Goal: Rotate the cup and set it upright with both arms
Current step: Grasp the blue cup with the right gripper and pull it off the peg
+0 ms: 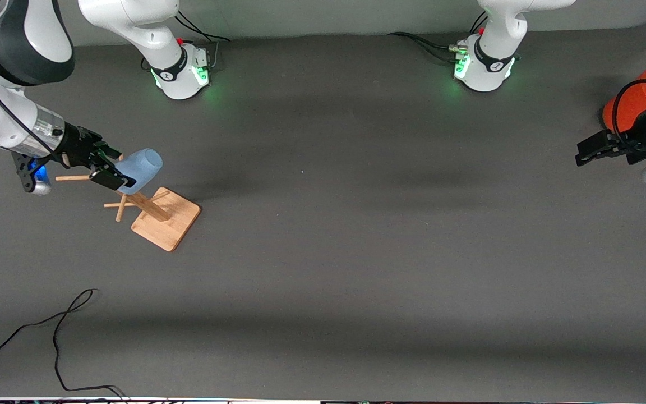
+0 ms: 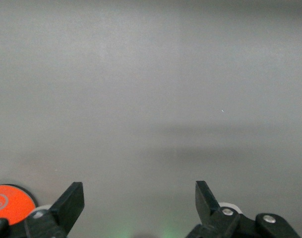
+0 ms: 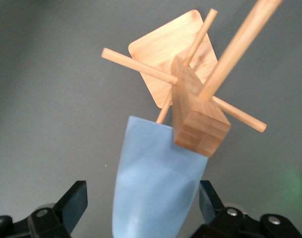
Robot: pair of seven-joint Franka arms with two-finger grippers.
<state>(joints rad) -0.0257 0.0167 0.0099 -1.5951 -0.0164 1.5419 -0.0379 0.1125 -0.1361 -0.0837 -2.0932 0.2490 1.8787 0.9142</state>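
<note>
The light-blue cup hangs tilted on a peg of the wooden rack toward the right arm's end of the table. My right gripper is open, one finger on each side of the cup's narrow base. In the right wrist view the cup fills most of the gap between the fingers of the right gripper, with room left on one side. The rack's post and pegs stand just past the cup. My left gripper waits open and empty above the table at the left arm's end; the left wrist view shows this gripper over bare mat.
A big orange-red can with a grey lid stands beside the left arm's wrist, and a bit of the can shows in the left wrist view. A black cable lies near the table's front edge at the right arm's end.
</note>
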